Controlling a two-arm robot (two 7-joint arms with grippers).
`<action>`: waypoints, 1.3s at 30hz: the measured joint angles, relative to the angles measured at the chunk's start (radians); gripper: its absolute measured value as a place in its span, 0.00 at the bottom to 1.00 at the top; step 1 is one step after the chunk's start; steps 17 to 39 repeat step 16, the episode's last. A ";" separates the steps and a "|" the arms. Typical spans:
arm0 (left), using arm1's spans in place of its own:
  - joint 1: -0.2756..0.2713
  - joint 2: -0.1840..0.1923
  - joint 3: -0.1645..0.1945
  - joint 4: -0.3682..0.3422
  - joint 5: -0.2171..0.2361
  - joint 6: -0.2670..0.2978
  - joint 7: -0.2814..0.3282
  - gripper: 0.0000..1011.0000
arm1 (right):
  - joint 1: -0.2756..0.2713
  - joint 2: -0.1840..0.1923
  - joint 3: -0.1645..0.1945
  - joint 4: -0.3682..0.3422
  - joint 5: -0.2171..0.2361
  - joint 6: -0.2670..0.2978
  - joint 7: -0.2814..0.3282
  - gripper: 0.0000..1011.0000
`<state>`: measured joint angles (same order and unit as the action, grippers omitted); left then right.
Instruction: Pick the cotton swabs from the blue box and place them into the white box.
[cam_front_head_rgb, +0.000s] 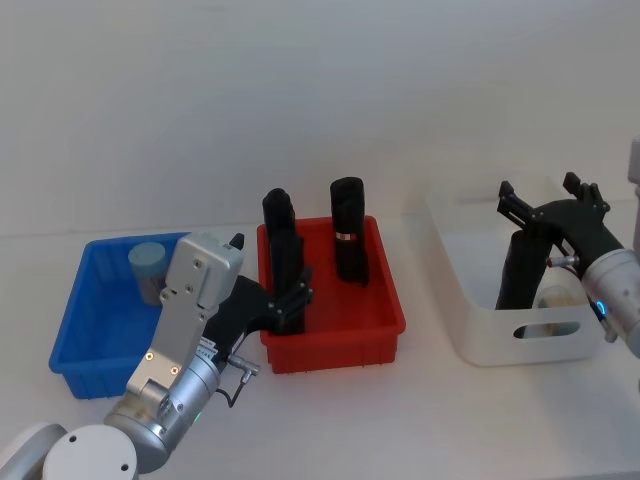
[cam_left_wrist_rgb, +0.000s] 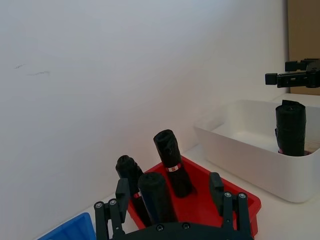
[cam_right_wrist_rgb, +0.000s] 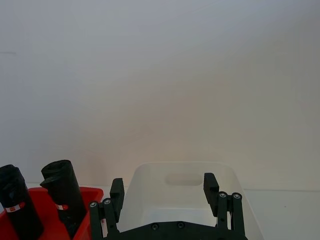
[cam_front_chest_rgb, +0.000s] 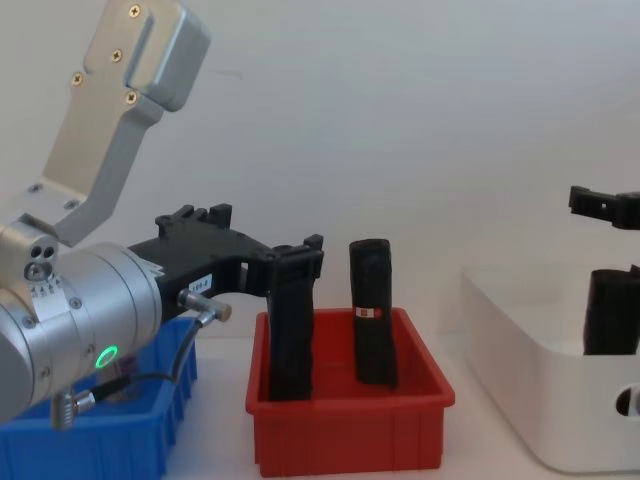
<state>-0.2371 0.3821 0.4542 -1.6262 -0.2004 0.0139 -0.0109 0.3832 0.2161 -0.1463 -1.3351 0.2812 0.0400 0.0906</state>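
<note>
The white bench (cam_front_head_rgb: 330, 420) fills the lower half of the head view, and three bins stand on it in a row. Largest is the white box (cam_front_head_rgb: 500, 335) at the right of the frame, a smooth tub with an oval handle hole in its near wall; a black roll (cam_front_head_rgb: 522, 270) stands upright inside it, with a pale rounded object low beside the roll, too hidden to name. In the middle sits the red bin (cam_front_head_rgb: 335, 340), holding tall black rolls (cam_front_head_rgb: 349, 228) on end. At the left is the blue box (cam_front_head_rgb: 95, 345), ribbed and open-topped, and in its far corner stands one jar of cotton swabs (cam_front_head_rgb: 148, 270) with a pale blue-grey lid.

The left arm rises from the lower left of the frame. Its left claw (cam_front_head_rgb: 292, 305) hangs over the near left part of the red bin, just beside a black roll there, fingers (cam_left_wrist_rgb: 220, 192) apart and holding nothing. The right arm enters from the right edge. The right claw (cam_front_head_rgb: 548, 200) hovers above the white box, over the black roll, fingers (cam_right_wrist_rgb: 212, 192) spread and empty.
</note>
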 joint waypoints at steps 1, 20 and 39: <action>0.000 0.000 0.000 0.000 0.000 0.000 0.000 0.99 | 0.000 0.000 0.000 0.000 0.000 0.000 0.000 0.99; 0.000 0.000 0.000 0.000 0.000 0.000 0.000 0.99 | -0.001 0.001 0.001 0.000 0.001 0.001 0.003 0.99; 0.000 0.000 0.000 0.000 0.000 0.000 0.000 0.99 | -0.001 0.001 0.001 0.000 0.001 0.001 0.003 0.99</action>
